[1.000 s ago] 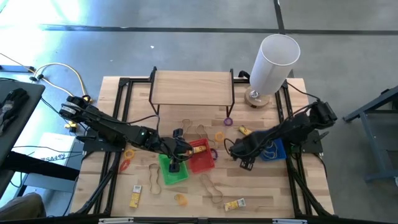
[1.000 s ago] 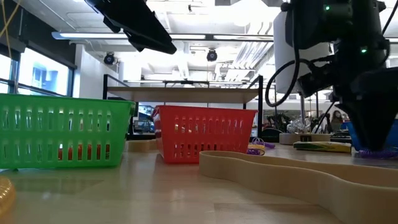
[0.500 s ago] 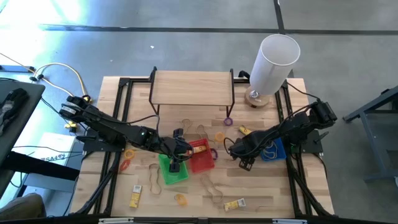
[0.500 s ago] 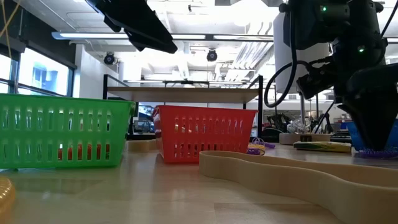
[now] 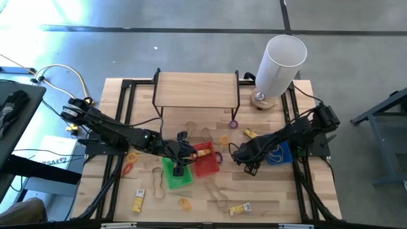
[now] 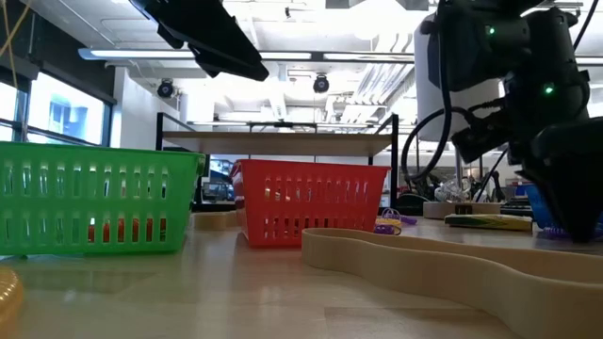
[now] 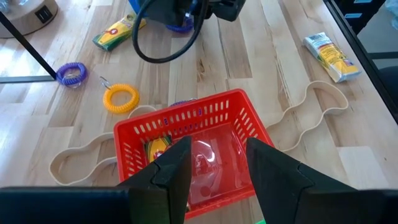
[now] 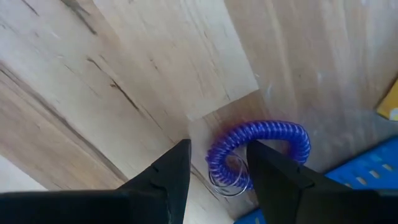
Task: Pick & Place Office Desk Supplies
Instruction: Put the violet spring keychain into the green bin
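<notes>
A purple coil ring (image 8: 273,134) lies on the wooden table next to the blue basket (image 5: 282,154). My right gripper (image 8: 217,180) points down over it, open, one finger on either side of the ring's near arc; I cannot tell whether they touch it. In the high view this gripper (image 5: 250,166) stands just left of the blue basket. My left gripper (image 7: 217,168) hangs open above the red basket (image 7: 186,124), nothing between its fingers. A yellow packet (image 7: 158,146) lies in that basket.
A green basket (image 5: 177,175) adjoins the red one. Rings (image 5: 224,139), tan rubber-band loops (image 5: 216,194) and packets (image 5: 240,208) lie scattered over the table. A wooden shelf (image 5: 197,89) and a tall white cylinder (image 5: 280,63) stand at the far side.
My right gripper has sunk a little toward the purple coil ring and rolled slightly; its fingers keep the same gap.
</notes>
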You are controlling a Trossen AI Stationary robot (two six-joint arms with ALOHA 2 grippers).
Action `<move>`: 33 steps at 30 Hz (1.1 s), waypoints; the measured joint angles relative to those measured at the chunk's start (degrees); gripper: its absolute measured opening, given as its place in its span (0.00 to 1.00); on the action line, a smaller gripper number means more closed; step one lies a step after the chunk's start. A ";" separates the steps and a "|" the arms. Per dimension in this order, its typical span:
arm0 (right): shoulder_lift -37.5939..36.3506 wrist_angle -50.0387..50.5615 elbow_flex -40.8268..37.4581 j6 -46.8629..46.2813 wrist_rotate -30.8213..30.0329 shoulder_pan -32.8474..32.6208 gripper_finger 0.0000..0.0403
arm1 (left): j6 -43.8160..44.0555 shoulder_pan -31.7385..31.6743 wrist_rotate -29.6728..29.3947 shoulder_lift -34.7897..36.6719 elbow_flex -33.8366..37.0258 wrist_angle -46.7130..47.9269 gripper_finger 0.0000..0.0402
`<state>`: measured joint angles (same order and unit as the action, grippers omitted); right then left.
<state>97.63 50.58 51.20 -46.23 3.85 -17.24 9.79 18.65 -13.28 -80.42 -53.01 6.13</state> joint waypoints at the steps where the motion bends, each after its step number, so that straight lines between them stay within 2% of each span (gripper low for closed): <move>1: 0.18 -0.49 0.00 0.26 0.45 0.04 0.37 | -0.01 0.00 0.00 0.00 0.00 -0.03 0.36; 6: 0.54 -1.68 -0.04 2.72 0.91 0.04 0.33 | -0.01 0.00 -0.02 0.00 0.00 -0.07 0.36; 14: 0.63 -1.56 -0.11 5.68 -0.28 -0.08 0.04 | -0.01 0.00 0.00 0.00 0.00 -0.07 0.36; 22: -1.14 -0.27 0.73 7.58 -3.45 -2.35 0.02 | -1.54 0.00 -0.02 0.00 0.00 -0.22 0.36; 33: -9.59 -4.18 1.75 9.18 -6.81 -7.91 0.01 | -7.09 -0.30 -0.02 0.00 0.00 -0.42 0.36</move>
<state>88.03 46.40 52.95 -37.05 -2.96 -25.14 2.70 18.35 -13.30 -80.42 -53.01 5.72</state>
